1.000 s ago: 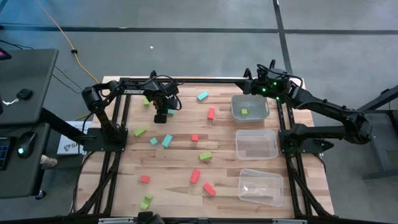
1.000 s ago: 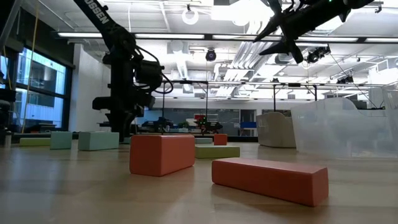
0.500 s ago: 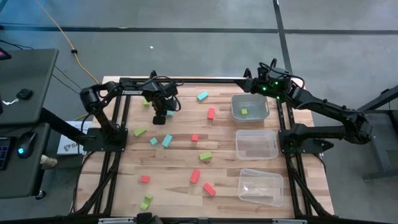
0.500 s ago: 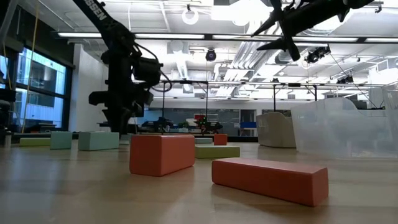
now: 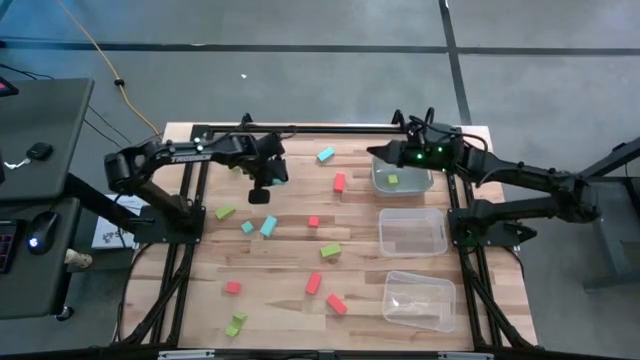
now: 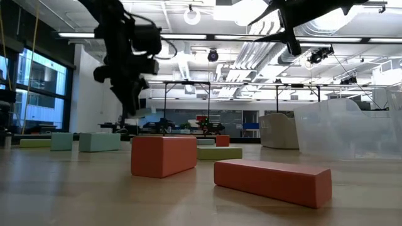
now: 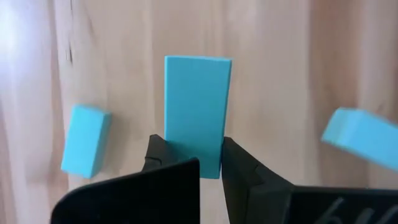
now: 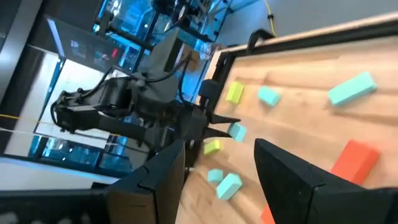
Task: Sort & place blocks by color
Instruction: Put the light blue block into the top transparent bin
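1. Blocks (image 5: 313, 221) in lime green, light blue and red-orange scattered loose over the wooden table (image 5: 290, 270), mostly left and centre of the high frame.
2. Light blue bar (image 7: 196, 112) clamped upright between the fingers (image 7: 244, 180) of the left gripper (image 5: 259, 190); wrist view shows both pads pressed on its lower end, bar lifted above the tabletop.
3. Left gripper in the upper left of the high frame, raised off the table; in the low view seen at upper left, hanging well above the blocks.
4. Two more light blue blocks (image 7: 86, 140) lying on the wood below the held bar, one to each side in the left wrist frame, apart from it.
5. Right gripper (image 5: 378, 154) at upper centre-right of the high frame, just beside the upper clear bin (image 5: 402, 171); fingers (image 8: 292, 171) spread apart, nothing between them.
6. One lime green block (image 5: 392, 180) lying inside that upper bin.
7. Middle bin (image 5: 412, 232) and lower bin (image 5: 419, 299) stacked down the right side of the high frame.
8. Two red-orange bars (image 6: 163, 155) nearest the low camera, flat on the table, near each other but apart.
9. Lime green pair (image 5: 236, 324) at lower left of the high frame, close together; a red-orange block (image 5: 232, 288) just above them.
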Robot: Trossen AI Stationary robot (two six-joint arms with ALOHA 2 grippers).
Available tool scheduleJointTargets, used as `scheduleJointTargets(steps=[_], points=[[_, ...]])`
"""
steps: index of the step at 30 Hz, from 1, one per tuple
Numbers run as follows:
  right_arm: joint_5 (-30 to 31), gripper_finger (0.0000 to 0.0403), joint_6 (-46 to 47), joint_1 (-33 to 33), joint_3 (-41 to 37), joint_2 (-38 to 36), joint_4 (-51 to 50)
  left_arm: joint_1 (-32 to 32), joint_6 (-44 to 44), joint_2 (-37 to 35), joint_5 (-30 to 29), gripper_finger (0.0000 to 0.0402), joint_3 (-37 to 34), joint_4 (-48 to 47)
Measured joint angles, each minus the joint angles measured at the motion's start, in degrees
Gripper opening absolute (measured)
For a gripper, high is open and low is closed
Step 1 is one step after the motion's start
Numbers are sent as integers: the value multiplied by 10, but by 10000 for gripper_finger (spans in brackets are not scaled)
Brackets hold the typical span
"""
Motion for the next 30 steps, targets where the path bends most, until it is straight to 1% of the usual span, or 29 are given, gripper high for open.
scheduleJointTargets(steps=[5,10,16,21,29,30], points=[[55,184,19,56,0,0,5,-52,-36,-35,-2,0,0,20],[123,184,20,108,0,4,44,-101,-74,-68,-3,0,0,41],[186,184,57,164,1,29,97,-157,-96,-88,-43,0,23,45],[216,184,85,200,0,71,142,-192,-109,-89,-72,0,58,41],[248,184,89,246,2,151,274,-227,-127,-89,-77,0,98,20],[252,184,88,250,8,160,274,-231,-127,-89,-77,0,103,12]])
